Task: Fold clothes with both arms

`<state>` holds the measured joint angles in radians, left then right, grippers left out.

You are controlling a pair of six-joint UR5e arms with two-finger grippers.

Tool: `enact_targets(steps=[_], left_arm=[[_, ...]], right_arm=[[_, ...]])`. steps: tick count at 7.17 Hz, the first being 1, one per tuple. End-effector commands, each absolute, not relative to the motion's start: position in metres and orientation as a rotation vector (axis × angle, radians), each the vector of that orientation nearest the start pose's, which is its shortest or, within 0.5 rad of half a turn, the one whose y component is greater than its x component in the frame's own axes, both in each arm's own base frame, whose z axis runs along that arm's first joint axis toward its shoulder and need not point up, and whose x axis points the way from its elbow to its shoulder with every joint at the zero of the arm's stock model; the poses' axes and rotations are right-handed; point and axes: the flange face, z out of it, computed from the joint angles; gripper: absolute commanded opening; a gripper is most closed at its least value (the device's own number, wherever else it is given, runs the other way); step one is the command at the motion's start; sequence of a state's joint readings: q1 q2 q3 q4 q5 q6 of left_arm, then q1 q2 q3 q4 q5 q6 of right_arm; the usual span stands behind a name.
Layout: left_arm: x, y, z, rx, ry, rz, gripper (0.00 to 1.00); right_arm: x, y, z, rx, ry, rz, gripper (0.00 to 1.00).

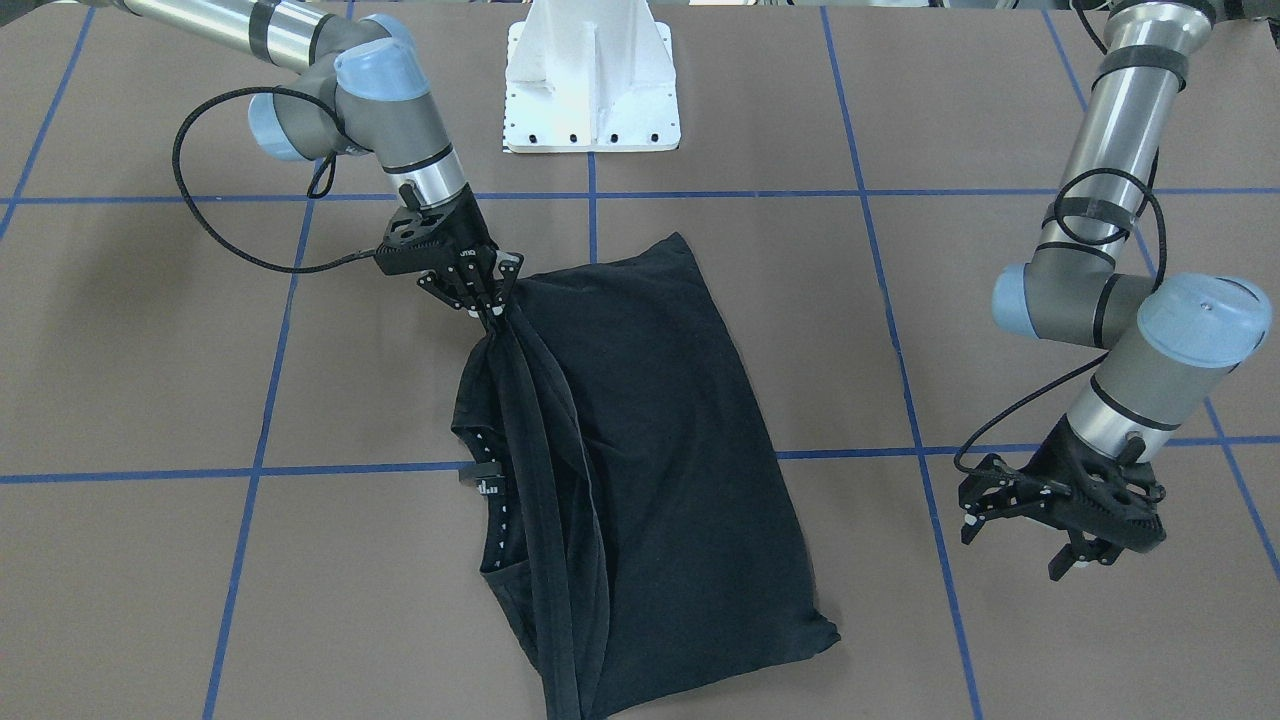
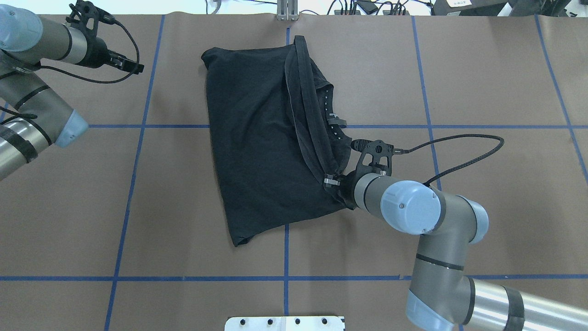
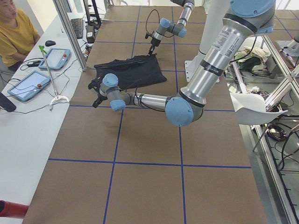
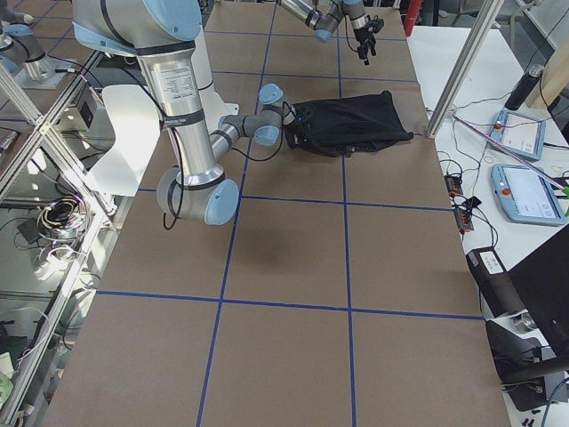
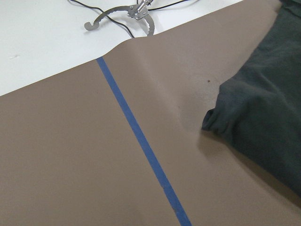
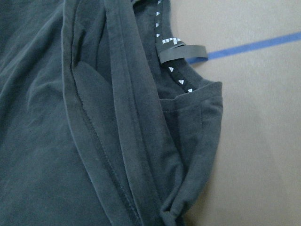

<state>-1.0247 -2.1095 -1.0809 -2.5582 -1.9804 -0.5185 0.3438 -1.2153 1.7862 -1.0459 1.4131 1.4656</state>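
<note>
The right pincer (image 1: 492,297) is closed on a gathered edge of the black T-shirt (image 1: 660,430). It sits low over the table (image 1: 150,350), a little out from the white base pedestal (image 1: 590,90) and towards the robot's right. From that grip a long taut band of cloth runs away from the pedestal to the shirt's far end, lifted slightly above the rest.

The shirt itself lies on the table straight out from the pedestal, as a slanted, roughly rectangular slab. Mostly plain black shows, and small white printed logo marks are visible along the neck tape. The neck opening and its small label (image 1: 487,478) peek out along the side towards the robot's right.

The left pincer (image 1: 1020,543) hangs with its fingers spread and empty, far out from the pedestal on the robot's left and close to the table's outer edge.

The fold looks partly done. The sleeves seem tucked in and the body narrowed lengthwise, but the gripped edge is not yet laid flat. A crosswise fold to shorten the bundle appears to remain, and the idle left arm would likely have to join in for it.
</note>
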Motion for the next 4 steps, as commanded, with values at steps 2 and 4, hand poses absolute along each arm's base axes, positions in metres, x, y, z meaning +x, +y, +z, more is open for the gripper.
enact_targets(steps=[2, 4], left_arm=[[0.3038, -0.6801, 0.468, 0.693, 0.841, 0.236, 1.0], [0.3039, -0.6803, 0.4653, 0.697, 0.843, 0.237, 1.0]], right_arm=[[-0.5362, -0.2883, 0.2879, 0.375, -1.046, 0.306, 0.0], [-0.5305, -0.2892, 0.2912, 0.381, -1.039, 0.294, 0.97]])
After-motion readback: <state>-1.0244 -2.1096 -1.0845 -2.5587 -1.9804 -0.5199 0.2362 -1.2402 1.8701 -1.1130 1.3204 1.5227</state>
